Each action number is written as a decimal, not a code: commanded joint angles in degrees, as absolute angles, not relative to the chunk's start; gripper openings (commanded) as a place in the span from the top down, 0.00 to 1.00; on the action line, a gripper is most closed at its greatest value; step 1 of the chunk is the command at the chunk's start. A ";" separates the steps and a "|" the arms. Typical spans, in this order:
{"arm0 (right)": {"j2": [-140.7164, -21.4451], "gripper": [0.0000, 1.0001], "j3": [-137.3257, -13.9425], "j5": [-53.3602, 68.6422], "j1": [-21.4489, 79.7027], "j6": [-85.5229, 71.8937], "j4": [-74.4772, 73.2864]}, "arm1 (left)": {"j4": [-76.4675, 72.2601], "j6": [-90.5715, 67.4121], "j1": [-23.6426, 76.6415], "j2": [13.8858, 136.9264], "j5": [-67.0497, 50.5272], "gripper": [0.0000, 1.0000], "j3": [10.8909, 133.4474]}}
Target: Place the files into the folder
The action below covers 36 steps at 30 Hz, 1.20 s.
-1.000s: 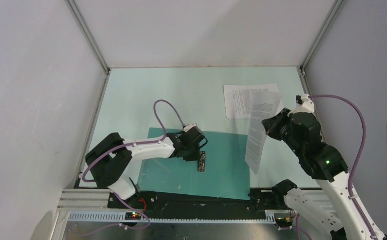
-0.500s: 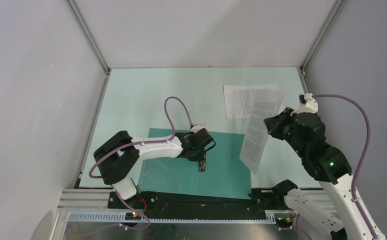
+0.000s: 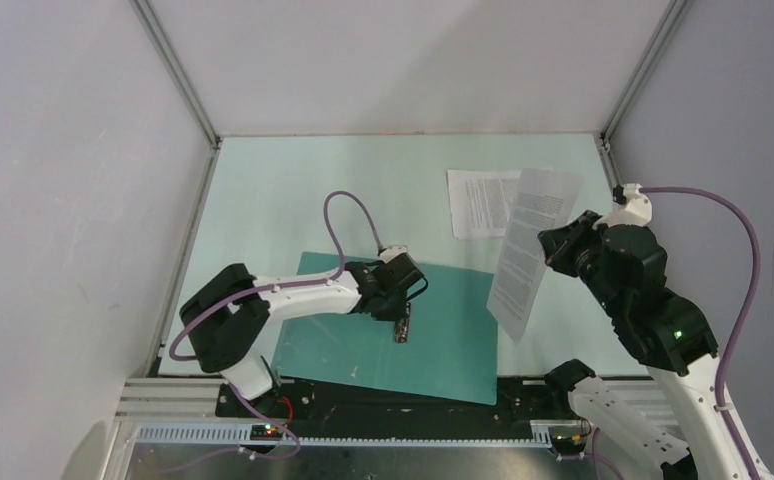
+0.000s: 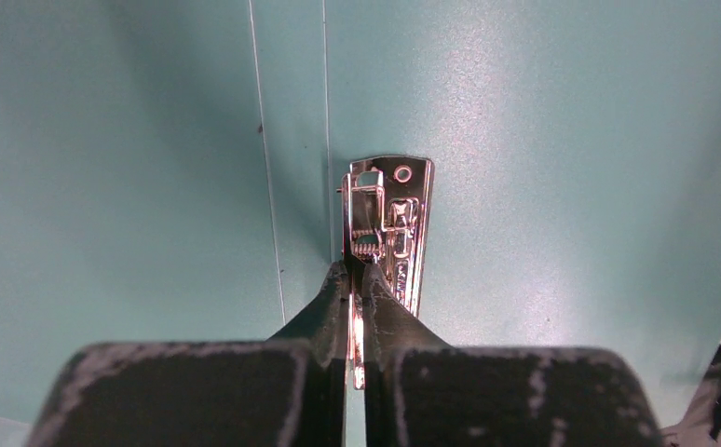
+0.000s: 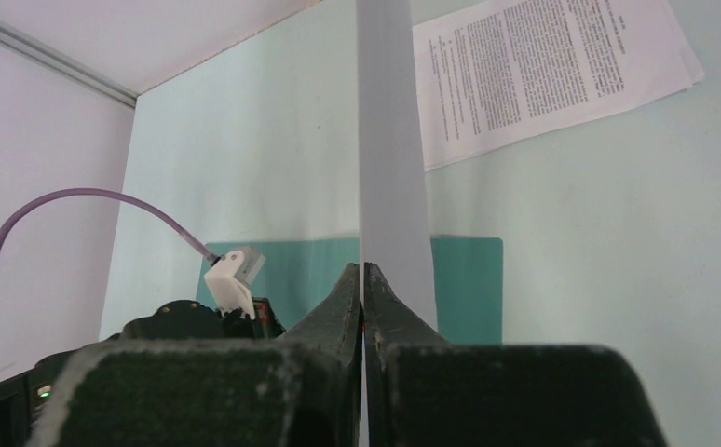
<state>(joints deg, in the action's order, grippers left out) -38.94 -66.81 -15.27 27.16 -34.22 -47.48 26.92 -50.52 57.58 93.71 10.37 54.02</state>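
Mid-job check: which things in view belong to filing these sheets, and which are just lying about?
Part of the job: folder, open flat; its metal clip, pinched by the left jaws; lifted sheet, in the right jaws; second sheet, flat on the table.
Not part of it: purple cables; enclosure walls.

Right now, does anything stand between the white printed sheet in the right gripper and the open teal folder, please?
Partly: the left gripper pinches the metal clip at the spine of the flat teal-green folder, its arm over the left half. The half nearest the white sheet is bare.
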 commanded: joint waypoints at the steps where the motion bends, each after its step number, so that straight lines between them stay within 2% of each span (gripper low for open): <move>1: -38.59 1.00 -69.16 -17.28 26.82 -32.79 -48.24 | 27.62 -49.20 56.27 88.64 9.92 1.00 55.83; 16: -38.63 1.00 -72.07 -19.03 26.63 -32.27 -50.10 | 24.08 -50.76 52.31 88.74 5.79 1.00 61.66; 36: -39.26 1.00 -75.24 -18.53 26.62 -30.79 -52.18 | 20.10 -65.42 52.07 111.61 7.21 1.00 79.58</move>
<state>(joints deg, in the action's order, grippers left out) -38.92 -73.21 -18.79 26.85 -32.32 -52.51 21.54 -62.35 51.59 108.73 5.87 76.05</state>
